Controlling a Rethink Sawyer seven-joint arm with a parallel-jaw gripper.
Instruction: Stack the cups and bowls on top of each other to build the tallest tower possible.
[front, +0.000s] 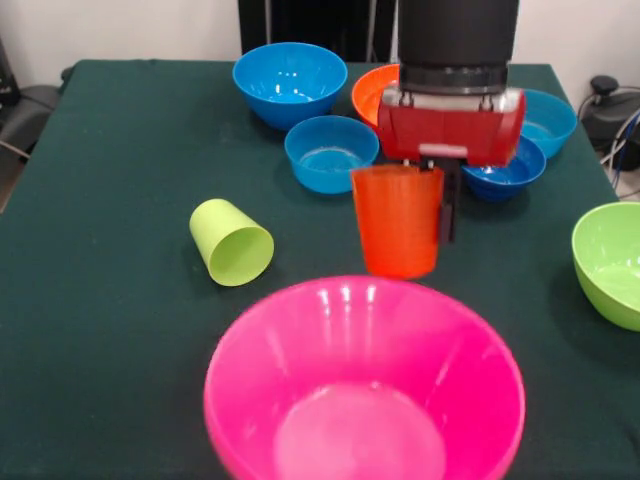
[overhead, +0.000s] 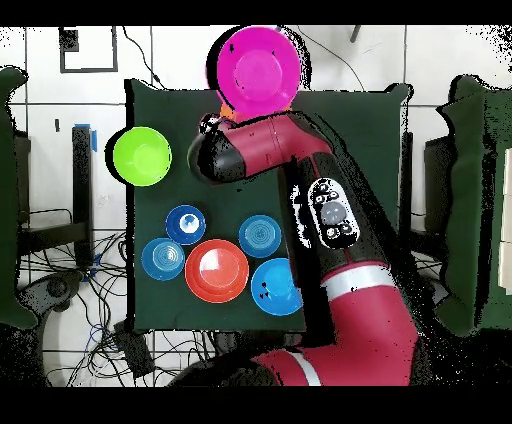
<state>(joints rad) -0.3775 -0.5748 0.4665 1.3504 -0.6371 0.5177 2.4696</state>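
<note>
My gripper (front: 405, 190) is shut on the ribbed orange cup (front: 398, 225). The cup hangs rim up just behind the large pink bowl (front: 365, 385). One dark finger (front: 449, 205) shows at the cup's right side. The cup's base is clear of the cloth. The lime green cup (front: 232, 243) lies on its side to the left, mouth toward the camera. From overhead my arm hides the lime green cup. The pink bowl stands on an orange bowl.
At the far side stand a medium blue bowl (front: 290, 82), a red-orange bowl (front: 372, 92) and three small blue bowls (front: 331, 152) (front: 505, 172) (front: 548, 120). A lime-green bowl (front: 612, 262) sits at the right edge. The table (front: 110, 330) has a dark green cloth.
</note>
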